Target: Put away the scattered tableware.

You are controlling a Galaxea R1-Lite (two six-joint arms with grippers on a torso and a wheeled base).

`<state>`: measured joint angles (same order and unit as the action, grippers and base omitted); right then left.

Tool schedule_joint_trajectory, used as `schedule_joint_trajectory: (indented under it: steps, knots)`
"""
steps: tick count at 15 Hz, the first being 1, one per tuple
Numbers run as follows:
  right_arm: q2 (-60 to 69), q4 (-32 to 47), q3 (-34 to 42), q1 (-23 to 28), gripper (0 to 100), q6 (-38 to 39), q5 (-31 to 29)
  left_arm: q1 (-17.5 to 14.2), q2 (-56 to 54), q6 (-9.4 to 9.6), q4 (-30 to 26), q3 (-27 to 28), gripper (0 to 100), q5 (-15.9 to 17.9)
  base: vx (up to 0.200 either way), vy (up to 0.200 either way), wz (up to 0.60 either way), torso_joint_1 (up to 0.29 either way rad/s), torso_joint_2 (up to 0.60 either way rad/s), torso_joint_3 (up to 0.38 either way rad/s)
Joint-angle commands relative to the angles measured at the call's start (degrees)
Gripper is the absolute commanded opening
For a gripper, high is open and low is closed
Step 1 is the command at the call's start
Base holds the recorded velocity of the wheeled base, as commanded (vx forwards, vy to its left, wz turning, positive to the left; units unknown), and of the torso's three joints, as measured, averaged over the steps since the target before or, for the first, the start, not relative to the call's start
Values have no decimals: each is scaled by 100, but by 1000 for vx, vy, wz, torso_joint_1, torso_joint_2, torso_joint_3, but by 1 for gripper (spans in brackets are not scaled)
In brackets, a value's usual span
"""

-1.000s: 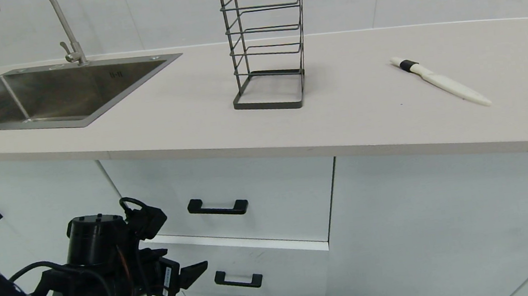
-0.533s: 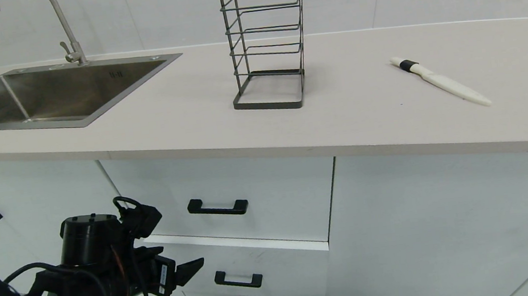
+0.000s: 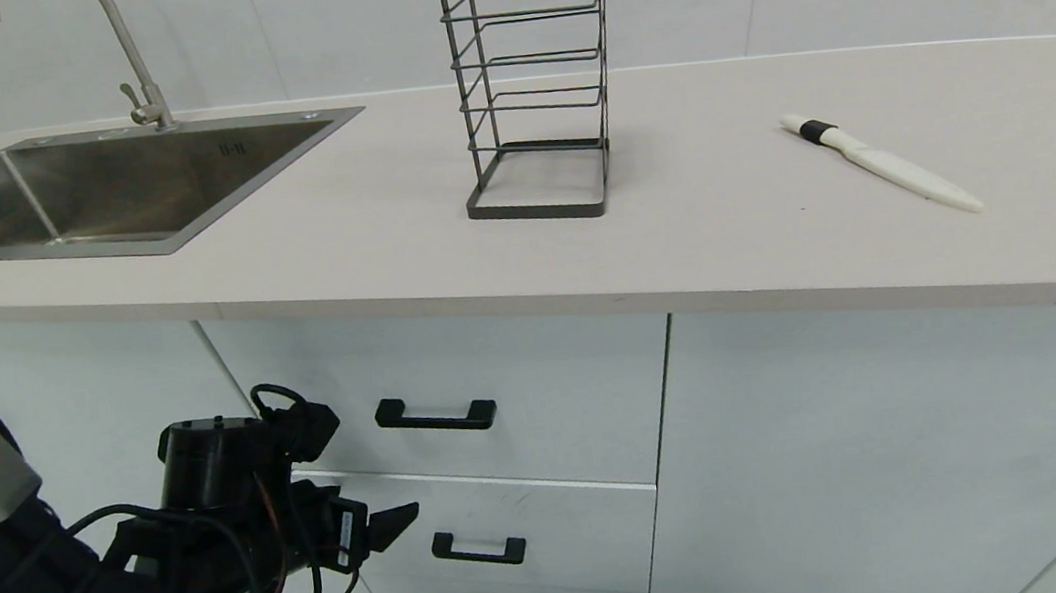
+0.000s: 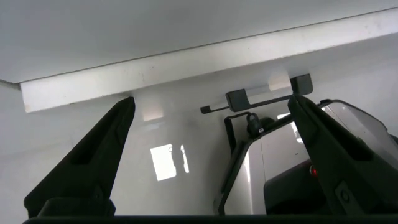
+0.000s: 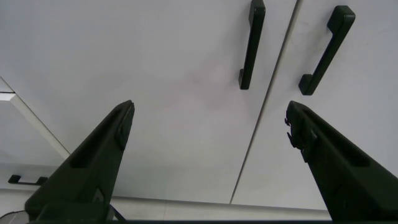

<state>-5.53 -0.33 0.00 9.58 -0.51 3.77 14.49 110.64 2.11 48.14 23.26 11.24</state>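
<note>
A white knife with a black band lies on the counter's right side. Mid-counter stands a tall black wire rack, nothing in it. My left gripper hangs below the counter edge, open, its fingertips close to the second drawer. In the left wrist view the left gripper faces that drawer's glossy front and its black handle, with nothing between the fingers. My right gripper is open too, pointing at white cabinet doors with black handles.
A steel sink with a tap takes up the counter's left end. Under the counter are three stacked drawers with black handles and cabinet doors on either side. The second drawer's top edge shows as a pale strip.
My left arm has shifted a little to the right, toward the drawers. The second drawer's front sits slightly further in than before. Knife and rack have not moved.
</note>
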Motion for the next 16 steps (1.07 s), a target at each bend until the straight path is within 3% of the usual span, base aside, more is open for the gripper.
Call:
schedule_joint_trajectory:
  steps: [1, 4, 7, 10, 12, 16]
  knots:
    - [-9, -2, 0, 0, 100, -2, 1, -8, 142, -18, 2, 117, 100, -8, 0, 0, 0, 0, 0, 0]
    - [-9, -2, 0, 0, 100, -2, 1, 18, 45, 0, 2, -58, 100, -8, 0, 0, 0, 0, 0, 0]
    - [-9, -2, 0, 0, 100, -2, 1, 238, -579, -9, 196, -805, 100, 1, 0, 0, 0, 0, 0, 0]
    - [-9, -2, 0, 0, 100, -2, 1, 273, -2512, -9, 266, -1860, 100, 1, 0, 0, 0, 0, 0, 0]
    - [-9, -2, 0, 0, 100, -2, 1, -78, -4138, 35, 196, -2326, 100, 1, 0, 0, 0, 0, 0, 0]
    - [-9, -2, 0, 0, 100, -2, 1, -579, -7346, 70, -1070, -2326, 100, 1, 0, 0, 0, 0, 0, 0]
